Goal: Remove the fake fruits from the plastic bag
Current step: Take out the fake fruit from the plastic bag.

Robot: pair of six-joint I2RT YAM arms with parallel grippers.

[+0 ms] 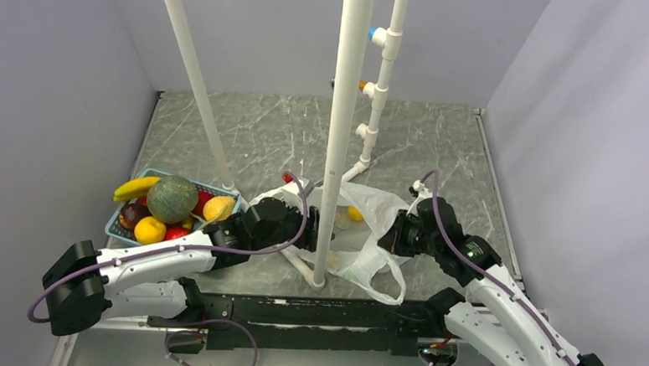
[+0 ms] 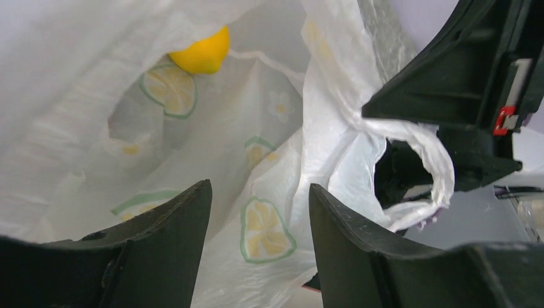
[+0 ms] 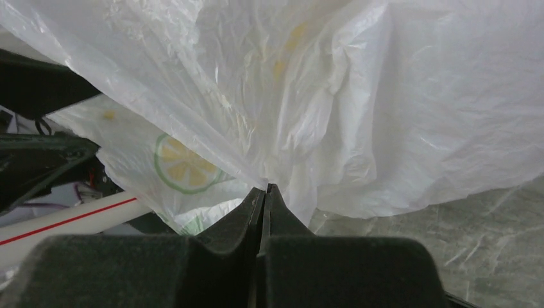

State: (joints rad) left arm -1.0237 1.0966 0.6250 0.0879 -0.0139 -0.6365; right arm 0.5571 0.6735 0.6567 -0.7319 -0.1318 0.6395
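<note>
The plastic bag (image 1: pixel 367 227), thin white with lemon prints, lies at the table's front centre. One yellow fake fruit (image 1: pixel 354 212) shows inside it; in the left wrist view it (image 2: pixel 200 52) sits deep in the bag (image 2: pixel 269 147). My left gripper (image 1: pixel 312 233) is open at the bag's left side, and its fingers (image 2: pixel 260 192) frame a fold of film. My right gripper (image 1: pixel 392 235) is shut on the bag's right edge; in the right wrist view its fingertips (image 3: pixel 265 188) pinch the film (image 3: pixel 333 96). Other fruits, such as a green melon (image 1: pixel 172 198) and a banana (image 1: pixel 135 188), lie in a basket.
The light-blue basket (image 1: pixel 114 231) stands at the left, beside my left arm. A vertical white pole (image 1: pixel 340 133) rises just in front of the bag. A slanted pole (image 1: pixel 196 84) and a pipe with fittings (image 1: pixel 381 85) stand behind. Grey walls close both sides.
</note>
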